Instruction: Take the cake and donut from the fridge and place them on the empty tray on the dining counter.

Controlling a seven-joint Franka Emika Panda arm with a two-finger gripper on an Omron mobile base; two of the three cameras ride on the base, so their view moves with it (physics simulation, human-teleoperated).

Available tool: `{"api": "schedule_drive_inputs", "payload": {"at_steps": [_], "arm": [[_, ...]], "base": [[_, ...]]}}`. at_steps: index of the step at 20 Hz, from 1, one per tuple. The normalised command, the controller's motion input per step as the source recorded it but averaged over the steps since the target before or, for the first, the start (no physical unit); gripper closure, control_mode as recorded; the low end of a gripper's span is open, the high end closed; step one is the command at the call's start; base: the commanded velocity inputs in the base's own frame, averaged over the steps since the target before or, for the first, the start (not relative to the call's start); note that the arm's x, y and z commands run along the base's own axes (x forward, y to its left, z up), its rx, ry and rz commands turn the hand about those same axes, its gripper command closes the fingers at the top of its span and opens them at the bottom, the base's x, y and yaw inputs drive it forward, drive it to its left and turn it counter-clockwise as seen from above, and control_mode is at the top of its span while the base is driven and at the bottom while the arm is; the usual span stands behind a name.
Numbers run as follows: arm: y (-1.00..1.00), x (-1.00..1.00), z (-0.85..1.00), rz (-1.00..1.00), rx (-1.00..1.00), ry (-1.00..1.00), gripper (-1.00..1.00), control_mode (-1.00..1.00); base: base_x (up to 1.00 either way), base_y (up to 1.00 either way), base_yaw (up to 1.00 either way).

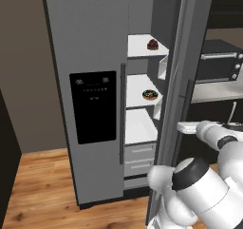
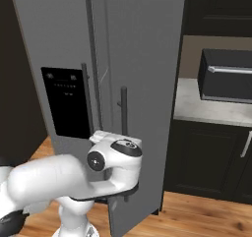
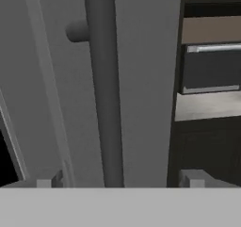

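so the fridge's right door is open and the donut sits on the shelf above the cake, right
Not quite. In the left base view the fridge door is open, but the cake sits on the upper shelf and the donut on the shelf below it.

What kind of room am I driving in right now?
Most likely a home kitchen: a tall grey side-by-side fridge stands with its right door swung open, a countertop oven sits on a pale counter over dark cabinets, and the floor is wood.
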Motion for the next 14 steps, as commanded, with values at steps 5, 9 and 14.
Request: {"api": "schedule_drive_inputs", "payload": {"at_steps": [5,9,14], "arm": [[0.02,-0.50,0.89,0.00,-0.07,0.00,-1.00,-1.00],[0.00,-0.59,1.00,0.00,0.00,0.00,-1.00,-1.00],[0.00,-0.71,1.00,0.00,0.00,0.00,-1.00,-1.00]], "base": [[0.00,0.00,0.00],[0.00,0.00,0.00],[0.00,0.00,0.00]]}}
